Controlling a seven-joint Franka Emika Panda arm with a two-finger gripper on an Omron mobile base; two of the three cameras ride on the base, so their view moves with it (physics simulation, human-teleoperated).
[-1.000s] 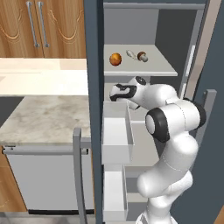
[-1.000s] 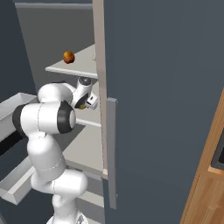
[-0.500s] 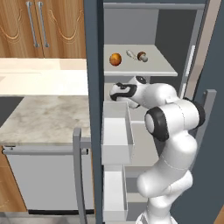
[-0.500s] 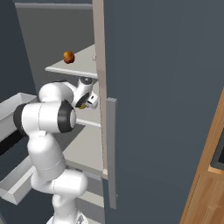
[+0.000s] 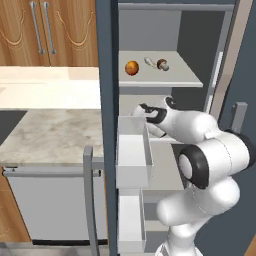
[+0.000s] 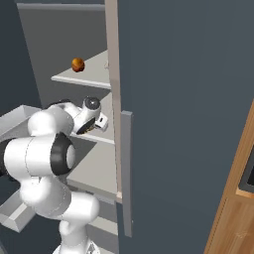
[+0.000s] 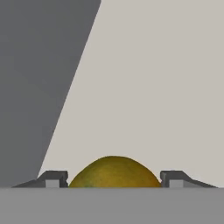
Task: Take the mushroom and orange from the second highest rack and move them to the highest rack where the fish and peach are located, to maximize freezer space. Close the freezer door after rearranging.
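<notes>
1. The gripper (image 7: 113, 180) is partly closed around the orange (image 7: 113, 171). In the hand view its two dark fingertips (image 7: 53, 178) sit against the fruit's left and right sides, with no gap visible on either side.
2. The orange looks yellowish-orange with a greenish tinge near its base. Only its upper dome shows, between the tips.
3. Behind it in the hand view are a pale flat surface (image 7: 157, 78) and a darker grey wall (image 7: 39, 78) at the left. It cannot be told whether the pale surface is shelf floor or back panel.
4. In the left base view the arm (image 5: 200, 130) reaches into the open freezer, its hand at the level of the second shelf, just under the top shelf (image 5: 182, 81).
5. Whether the orange rests on that second shelf or hangs clear of it cannot be told.
6. On the top shelf stands the mushroom (image 5: 162, 64), brown-capped, toward the right.
7. Just beside it on the left lies a small pale thing (image 5: 149, 61), too small to name.
8. Farther left, apart from these two, sits a round orange-brown fruit (image 5: 131, 68).
9. The right base view shows the same round fruit near the shelf's front edge.
10. The freezer door (image 6: 188, 99) stands open, its long handle (image 6: 126, 173) upright at its edge.
11. Left of the arm white bins are fixed to the inside of the open door.
12. A marbled counter (image 5: 50, 135) lies left of the freezer.
</notes>
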